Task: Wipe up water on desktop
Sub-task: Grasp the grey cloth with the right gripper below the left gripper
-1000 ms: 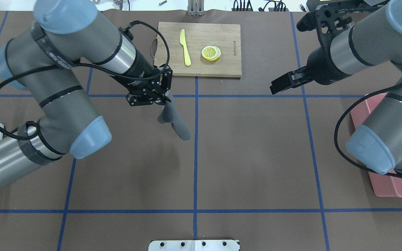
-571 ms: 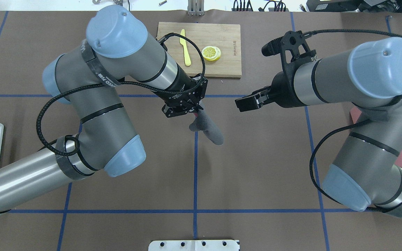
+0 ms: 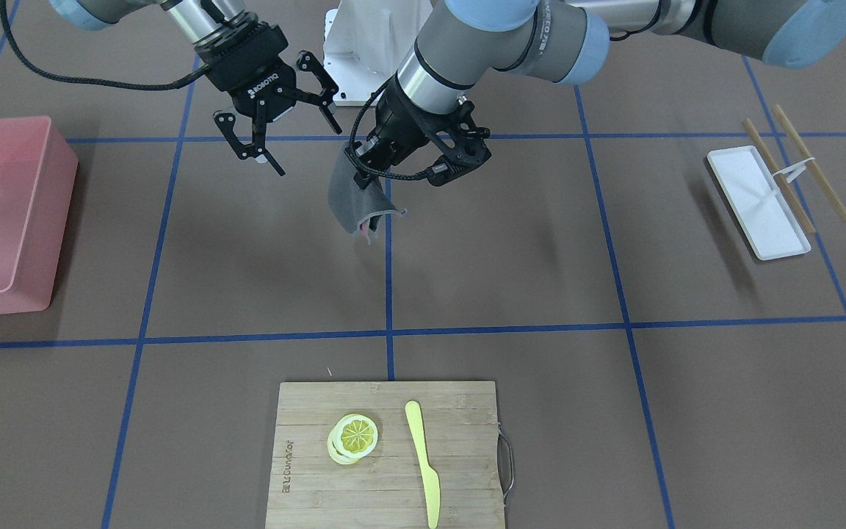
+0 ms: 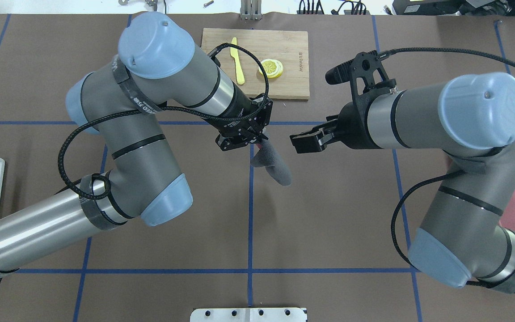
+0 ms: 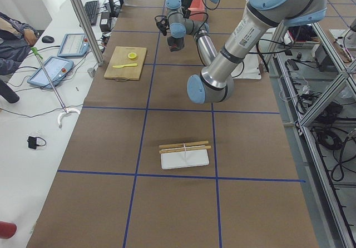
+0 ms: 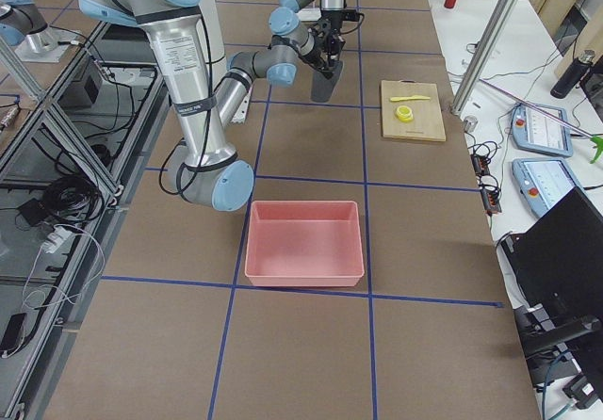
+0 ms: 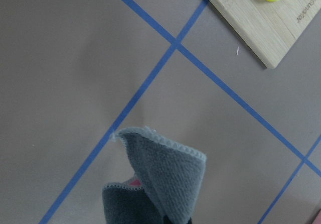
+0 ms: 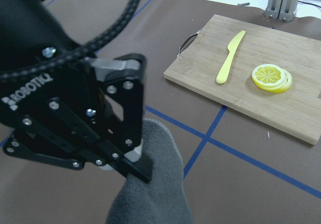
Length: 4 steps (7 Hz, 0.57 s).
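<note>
The left tool (image 4: 259, 142) is pinching a gray cloth (image 4: 274, 166) tight, and the cloth is hanging down from it. The cloth is hanging over the brown counter (image 4: 329, 214), a little way from the cutting board (image 4: 293, 85), on the robot's side of it. A second ago the cloth was hanging by the board's handle end. Now it is lining up with the board's middle. The right tool (image 3: 304, 150) is spread wide and holding nothing. It has been sliding closer to the cloth.
</note>
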Each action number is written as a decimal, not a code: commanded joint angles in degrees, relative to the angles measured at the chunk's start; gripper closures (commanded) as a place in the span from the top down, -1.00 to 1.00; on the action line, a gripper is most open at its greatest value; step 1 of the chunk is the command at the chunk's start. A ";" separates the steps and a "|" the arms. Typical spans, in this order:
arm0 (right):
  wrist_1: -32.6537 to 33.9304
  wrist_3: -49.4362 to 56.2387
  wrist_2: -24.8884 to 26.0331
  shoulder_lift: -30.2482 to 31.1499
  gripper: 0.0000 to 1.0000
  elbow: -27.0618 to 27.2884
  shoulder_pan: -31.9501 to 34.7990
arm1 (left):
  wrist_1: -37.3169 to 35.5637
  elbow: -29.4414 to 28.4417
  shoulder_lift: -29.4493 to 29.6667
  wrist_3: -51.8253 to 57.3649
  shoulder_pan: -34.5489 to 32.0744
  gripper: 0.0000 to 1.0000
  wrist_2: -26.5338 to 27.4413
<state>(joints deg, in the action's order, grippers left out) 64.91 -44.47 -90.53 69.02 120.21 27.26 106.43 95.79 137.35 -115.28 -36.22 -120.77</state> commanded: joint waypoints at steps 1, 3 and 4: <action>-0.57 0.34 16.90 0.15 1.00 0.20 -9.55 | 0.09 0.01 0.54 -1.43 0.00 -1.00 0.00; -0.48 0.34 20.21 0.24 1.00 0.03 -11.34 | 0.09 0.36 0.63 -3.27 0.00 -1.00 -0.08; -0.57 0.34 21.96 0.85 1.00 0.03 -11.78 | 0.09 0.80 0.81 -5.37 0.00 -1.00 -0.08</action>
<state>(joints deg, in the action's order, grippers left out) 64.38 -44.13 -70.75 69.37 120.30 16.30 106.52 96.16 138.02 -118.71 -36.21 -120.84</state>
